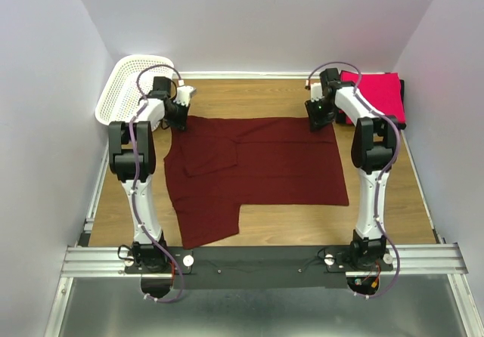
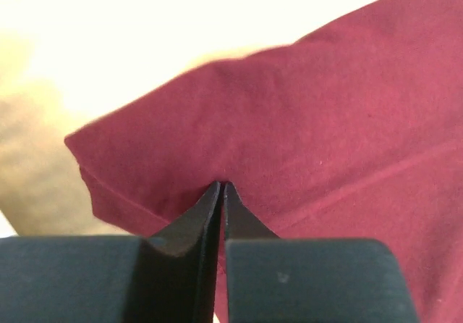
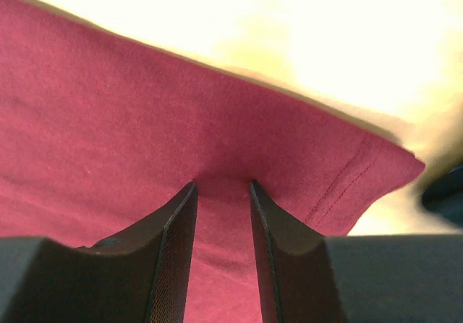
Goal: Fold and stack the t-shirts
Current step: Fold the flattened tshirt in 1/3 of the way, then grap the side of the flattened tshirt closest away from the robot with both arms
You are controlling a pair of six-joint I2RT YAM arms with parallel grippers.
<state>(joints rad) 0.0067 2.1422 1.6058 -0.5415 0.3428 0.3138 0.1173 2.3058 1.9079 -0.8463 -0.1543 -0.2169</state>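
The dark maroon t-shirt lies spread on the wooden table, partly folded, with a flap hanging toward the near left. My left gripper is at its far left corner; in the left wrist view the gripper is shut on the maroon cloth near its hem. My right gripper is at the far right corner; in the right wrist view the gripper has its jaws apart, the tips pressing on the maroon cloth. A folded bright pink-red t-shirt lies at the far right, on a black one that shows at its edge.
A white plastic mesh basket leans in the far left corner. Walls enclose the table on the left, back and right. A metal rail with the arm bases runs along the near edge.
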